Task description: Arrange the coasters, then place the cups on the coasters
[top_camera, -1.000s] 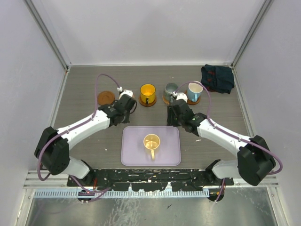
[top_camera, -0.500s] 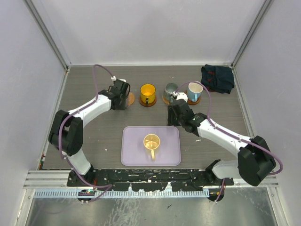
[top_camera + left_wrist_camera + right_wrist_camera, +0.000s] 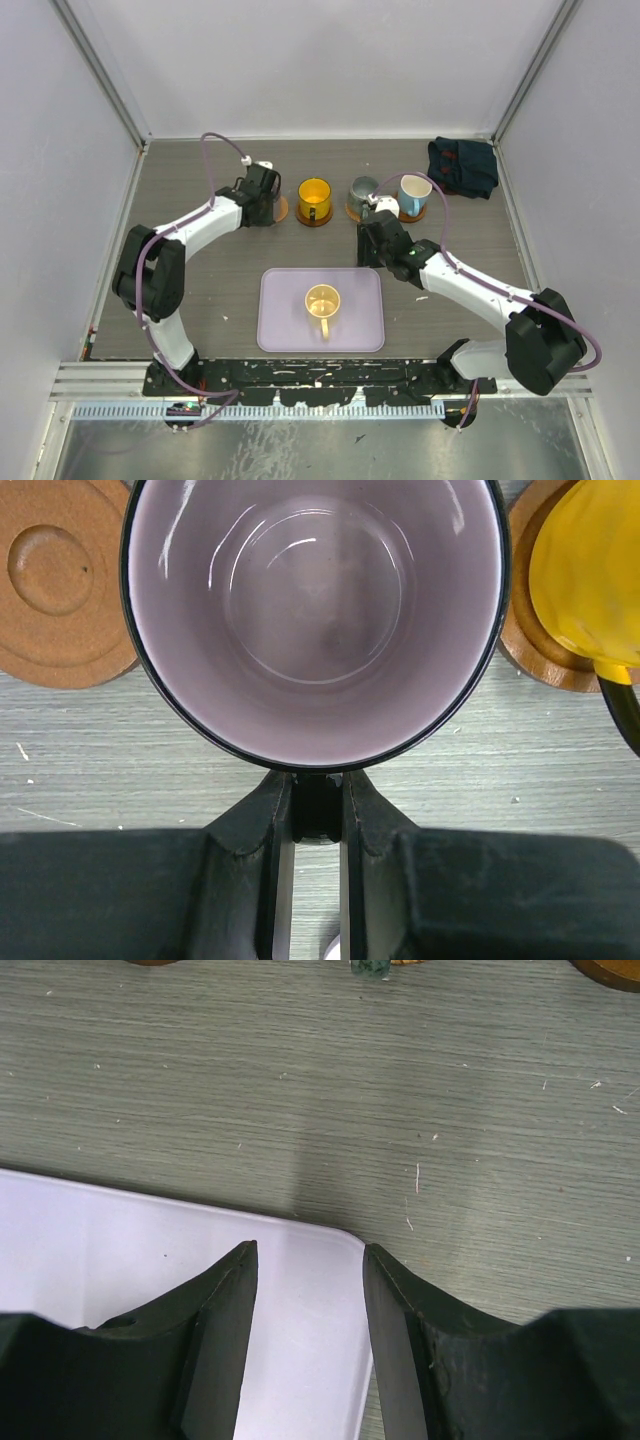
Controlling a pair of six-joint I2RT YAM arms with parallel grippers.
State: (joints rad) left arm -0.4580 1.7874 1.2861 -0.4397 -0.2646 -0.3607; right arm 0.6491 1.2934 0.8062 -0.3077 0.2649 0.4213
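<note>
Left gripper (image 3: pixel 316 802) is clamped on the handle of a glossy purple-grey cup (image 3: pixel 316 610) with a dark rim, toward the far side of the grey wood-grain table (image 3: pixel 100 750). A bare, ringed wooden coaster (image 3: pixel 58 580) lies just left of it. A yellow cup (image 3: pixel 590 560) on its own coaster sits just right. Right gripper (image 3: pixel 305 1330), jaws apart and empty, hangs over a corner of the smooth lavender tray (image 3: pixel 100 1250). A pale cup (image 3: pixel 322 300) stands on that tray. A grey-green cup (image 3: pixel 363 189) and a blue cup (image 3: pixel 415 192) sit on coasters, with a dark cloth (image 3: pixel 462 166) behind them.
</note>
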